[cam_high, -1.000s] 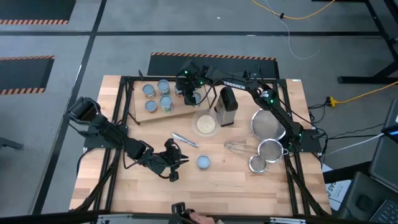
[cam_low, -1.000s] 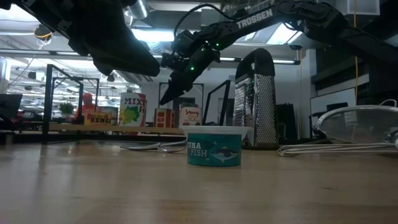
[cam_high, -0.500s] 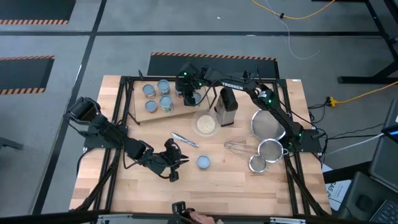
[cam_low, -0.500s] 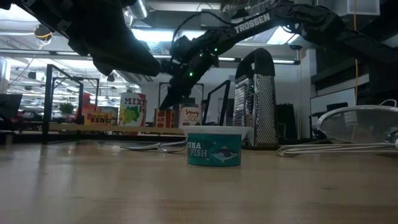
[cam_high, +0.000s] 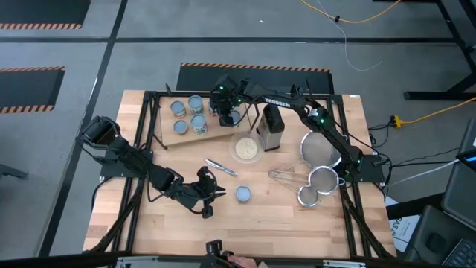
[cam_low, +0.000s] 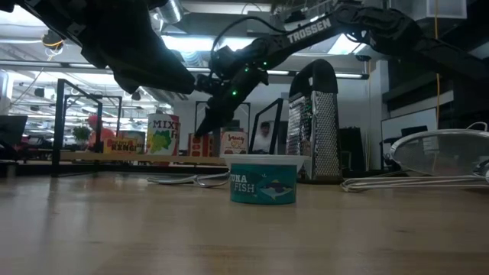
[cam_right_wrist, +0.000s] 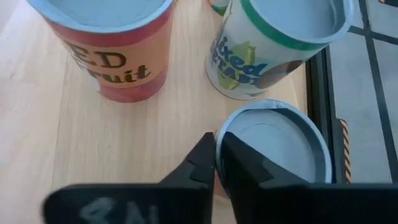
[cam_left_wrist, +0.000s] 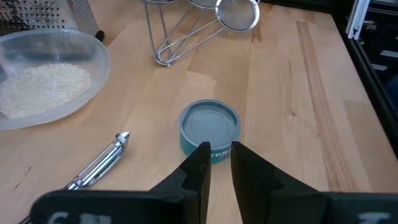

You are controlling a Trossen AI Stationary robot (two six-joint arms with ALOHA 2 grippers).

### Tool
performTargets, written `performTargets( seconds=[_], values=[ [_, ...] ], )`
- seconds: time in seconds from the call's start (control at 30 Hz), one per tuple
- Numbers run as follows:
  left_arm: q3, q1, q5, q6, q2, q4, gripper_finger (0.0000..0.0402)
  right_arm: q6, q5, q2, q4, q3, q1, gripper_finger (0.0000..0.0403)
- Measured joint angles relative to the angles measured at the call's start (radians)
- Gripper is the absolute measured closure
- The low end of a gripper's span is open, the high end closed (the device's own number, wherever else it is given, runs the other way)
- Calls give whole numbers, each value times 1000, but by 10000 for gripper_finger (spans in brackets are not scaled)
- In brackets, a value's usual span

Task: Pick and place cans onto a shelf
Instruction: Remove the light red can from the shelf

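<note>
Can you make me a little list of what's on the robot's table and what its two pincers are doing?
Shelf: light-wood shelf at the table's far left part.
Cans on shelf: six cans visible from above; more may be hidden under the arm.
Loose can: tuna fish can on the tabletop, near the front.
Left pincer: fingers nearly closed, empty, pointing at the tuna fish can.
Right pincer: over the shelf among the cans, fingers nearly closed on the rim of a can.
Other things: bowl, box grater, strainers, peeler.
</note>
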Motion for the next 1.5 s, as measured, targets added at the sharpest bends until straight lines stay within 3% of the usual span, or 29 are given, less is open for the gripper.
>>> performTargets(
  seconds=[0.07,0.3,0.53,0.67,0.8,1.07,1.27,1.5],
  values=[
    [0,0,0,0,0,0,347,0,-4,0,-3,0,0,390],
    [0,1,0,-1,0,2,347,-4,16,-14,-33,4,1,394],
    [0,-21,-2,5,-17,14,347,-8,19,-24,-229,153,1,396],
    [0,-42,2,5,-18,25,347,-9,6,-73,-263,138,11,397],
    [0,-79,46,-19,-45,28,347,-9,-71,-115,-333,141,43,397],
    [0,-186,169,-140,-146,-7,347,-21,-367,-132,-395,141,179,397],
    [0,-277,173,-378,-224,-210,347,-114,-379,-133,-388,129,310,395],
    [0,-325,67,-665,-281,-556,347,-140,-379,-133,-343,129,421,394]
  ],
)
